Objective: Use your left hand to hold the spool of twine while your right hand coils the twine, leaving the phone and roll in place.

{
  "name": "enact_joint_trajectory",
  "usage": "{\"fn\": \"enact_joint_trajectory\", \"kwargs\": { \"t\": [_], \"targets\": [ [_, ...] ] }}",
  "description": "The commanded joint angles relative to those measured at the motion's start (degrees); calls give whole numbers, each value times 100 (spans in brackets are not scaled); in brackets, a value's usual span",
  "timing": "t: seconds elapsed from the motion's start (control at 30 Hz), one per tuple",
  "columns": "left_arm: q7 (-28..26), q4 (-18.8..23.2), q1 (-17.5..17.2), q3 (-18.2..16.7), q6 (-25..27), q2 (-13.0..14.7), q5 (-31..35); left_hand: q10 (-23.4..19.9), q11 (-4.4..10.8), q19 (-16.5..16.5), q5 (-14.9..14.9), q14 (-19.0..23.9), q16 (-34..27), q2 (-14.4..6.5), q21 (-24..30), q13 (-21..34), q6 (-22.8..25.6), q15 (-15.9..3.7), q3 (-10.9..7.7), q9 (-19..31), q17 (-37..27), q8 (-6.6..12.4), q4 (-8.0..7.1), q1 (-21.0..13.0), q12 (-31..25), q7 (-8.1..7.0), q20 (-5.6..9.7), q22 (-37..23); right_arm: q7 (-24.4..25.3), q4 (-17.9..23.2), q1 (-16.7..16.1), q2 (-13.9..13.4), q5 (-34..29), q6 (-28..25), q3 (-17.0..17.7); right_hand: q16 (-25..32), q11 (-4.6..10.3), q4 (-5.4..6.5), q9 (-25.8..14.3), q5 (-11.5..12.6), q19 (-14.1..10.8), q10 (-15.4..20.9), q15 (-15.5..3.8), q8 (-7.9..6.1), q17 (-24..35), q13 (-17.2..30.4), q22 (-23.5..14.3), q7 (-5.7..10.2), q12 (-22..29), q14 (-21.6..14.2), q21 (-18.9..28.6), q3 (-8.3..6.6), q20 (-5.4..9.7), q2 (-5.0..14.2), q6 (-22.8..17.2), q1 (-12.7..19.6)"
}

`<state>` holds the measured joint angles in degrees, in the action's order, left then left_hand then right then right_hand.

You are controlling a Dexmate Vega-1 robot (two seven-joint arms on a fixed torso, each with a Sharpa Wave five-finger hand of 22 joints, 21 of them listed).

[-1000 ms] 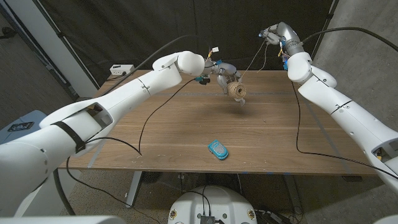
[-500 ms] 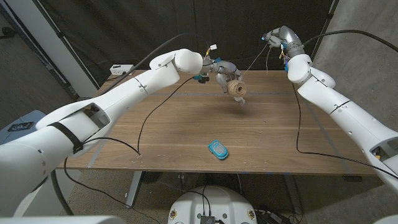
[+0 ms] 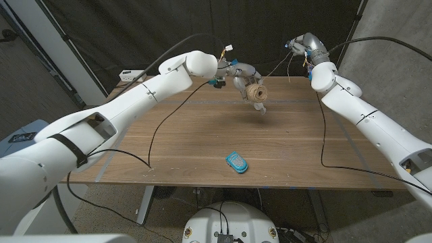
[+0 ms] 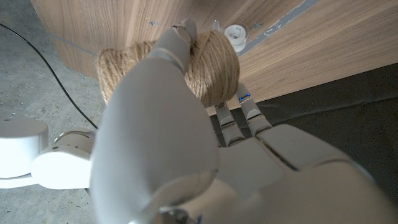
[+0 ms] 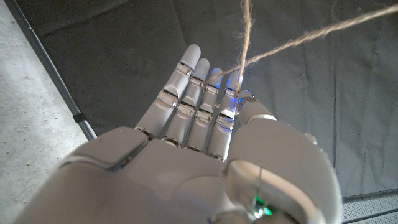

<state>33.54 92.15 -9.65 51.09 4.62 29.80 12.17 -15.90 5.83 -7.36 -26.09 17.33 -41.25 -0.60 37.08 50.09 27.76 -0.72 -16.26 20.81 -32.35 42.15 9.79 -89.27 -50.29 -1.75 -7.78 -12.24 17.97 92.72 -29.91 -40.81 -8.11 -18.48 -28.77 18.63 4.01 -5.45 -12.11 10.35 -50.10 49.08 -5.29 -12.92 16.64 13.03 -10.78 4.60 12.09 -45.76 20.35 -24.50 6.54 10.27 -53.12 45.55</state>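
Note:
My left hand [image 3: 241,77] grips the tan spool of twine [image 3: 256,93] and holds it in the air over the table's far side. In the left wrist view its fingers [image 4: 180,43] wrap round the spool [image 4: 214,65]. A taut strand of twine [image 3: 277,66] runs from the spool up to my right hand [image 3: 302,44], raised beyond the table's far right edge. There the twine [image 5: 246,37] passes between the thumb and a finger of the right hand [image 5: 205,124], whose other fingers are straight. The blue phone [image 3: 236,162] lies at the table's front middle. A small white roll [image 4: 235,34] sits on the table under the spool.
A white box [image 3: 132,75] sits at the far left corner of the wooden table [image 3: 189,142]. Black cables [image 3: 155,135] cross the left part of the table, and another [image 3: 321,135] hangs along my right arm. Dark curtains stand behind.
My left hand has lifted the spool a little. My right hand has shifted slightly right and down, with the strand still stretched between them.

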Motion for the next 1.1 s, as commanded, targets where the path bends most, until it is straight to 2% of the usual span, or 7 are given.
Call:
{"fn": "enact_joint_trajectory", "kwargs": {
  "t": [0.03,0.23,0.3,0.53,0.87,1.1],
  "targets": [
    [-87,46,-30,-124,-52,68,-110,-687,-439,35,-35,263,-1663,-671,29,60,616,-30,-66,228,-170,191,-61,167,-57,484,-34,-11,34,-130,33,73,51,-92,-100,-9,30,-21,-29,5,4,39,-620,1,17,-2,-16,-11,3,-17,46,14,185,13,-58,70],
    [-84,77,-27,-170,-109,116,-154,-687,-447,41,-40,259,-1668,-674,40,66,619,-33,-65,224,-167,190,-60,166,-61,477,-38,-10,54,-246,82,145,76,-172,-155,-13,30,-20,-29,5,15,38,-628,6,19,-1,-15,-12,2,-20,47,12,188,14,-50,73],
    [-70,95,-20,-173,-100,130,-149,-688,-437,41,-41,264,-1669,-672,43,62,613,-33,-65,226,-163,189,-59,166,-60,487,-40,-10,47,-293,104,160,81,-187,-183,-13,-9,-28,-29,5,15,29,-637,6,22,-1,-15,-4,-2,-19,50,10,183,12,-53,84],
    [-98,173,-14,-174,142,145,-80,-691,-461,46,-45,261,-1680,-670,53,63,615,-19,-63,234,-171,195,-58,167,-62,488,-51,-9,63,-354,112,182,111,-231,-230,-18,15,-23,-30,4,12,43,-629,7,26,0,-15,-6,2,-19,58,11,185,13,-56,82],
    [-78,271,61,-89,783,91,60,-747,-495,24,-55,304,-1718,-652,84,46,644,24,-57,248,-185,212,-53,169,-73,526,-80,-8,67,-447,111,199,168,-212,-275,-19,34,-21,-30,3,25,30,-630,8,31,0,-14,-10,-4,-27,61,10,188,16,-60,85],
    [-130,278,86,-72,985,65,24,-768,-507,9,-71,329,-1755,-649,109,59,650,43,-59,265,-209,219,-49,166,-91,568,-89,-8,46,-545,110,236,237,-206,-307,-29,9,-21,-31,2,25,24,-626,10,31,1,-14,-5,-6,-21,67,10,184,12,-59,85]
  ]
}}
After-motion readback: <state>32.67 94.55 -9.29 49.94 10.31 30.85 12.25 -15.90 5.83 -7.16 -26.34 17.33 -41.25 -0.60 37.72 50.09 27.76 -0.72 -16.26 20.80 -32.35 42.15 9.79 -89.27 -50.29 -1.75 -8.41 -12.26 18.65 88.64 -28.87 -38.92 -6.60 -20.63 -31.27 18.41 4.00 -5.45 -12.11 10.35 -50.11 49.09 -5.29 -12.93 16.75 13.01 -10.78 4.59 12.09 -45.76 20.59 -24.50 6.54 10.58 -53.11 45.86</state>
